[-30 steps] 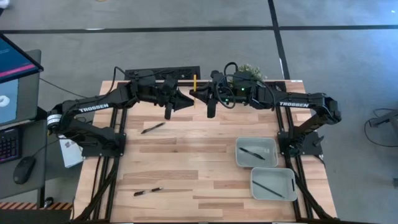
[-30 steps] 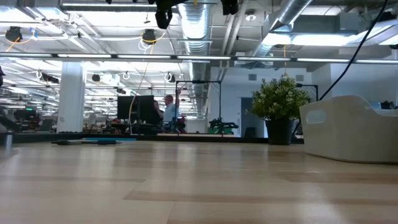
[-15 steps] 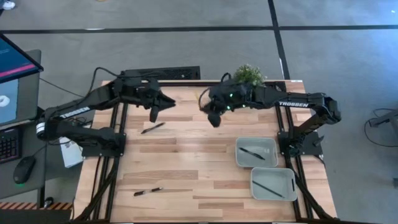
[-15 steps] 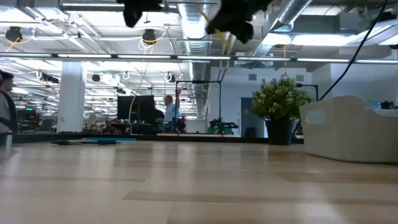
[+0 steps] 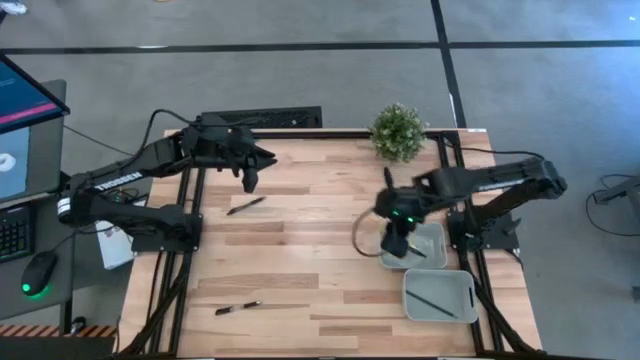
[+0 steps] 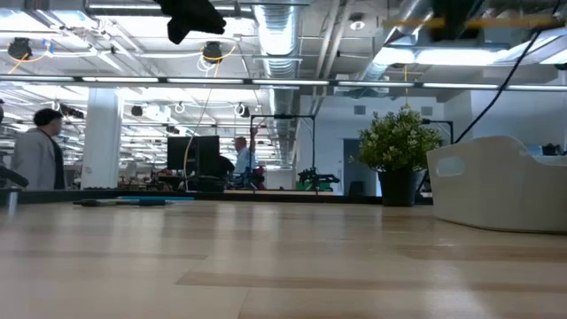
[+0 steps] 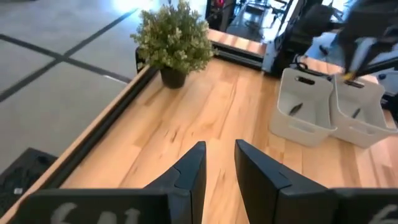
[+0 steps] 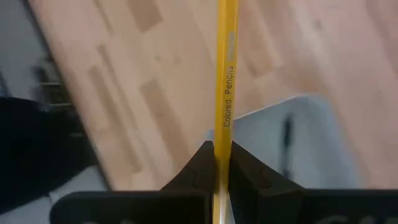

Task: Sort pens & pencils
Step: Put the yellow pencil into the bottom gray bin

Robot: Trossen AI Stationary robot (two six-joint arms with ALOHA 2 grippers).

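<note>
Yellow pencil [image 8: 225, 74]: clamped between the right gripper's [image 8: 217, 163] closed fingers, above the near bin's edge.
Right gripper position: over the grey bin [image 5: 432, 236] nearer the plant [image 5: 398, 130], a black pen [image 5: 408, 247] inside.
Second bin [image 5: 441, 296]: holds another pen [image 5: 434, 304].
Loose pens: one mid-table [image 5: 245, 206], one near the front edge [image 5: 237, 308].
Left gripper [image 7: 219, 163]: raised over the table's far left, fingers slightly apart, grasping nothing.
</note>
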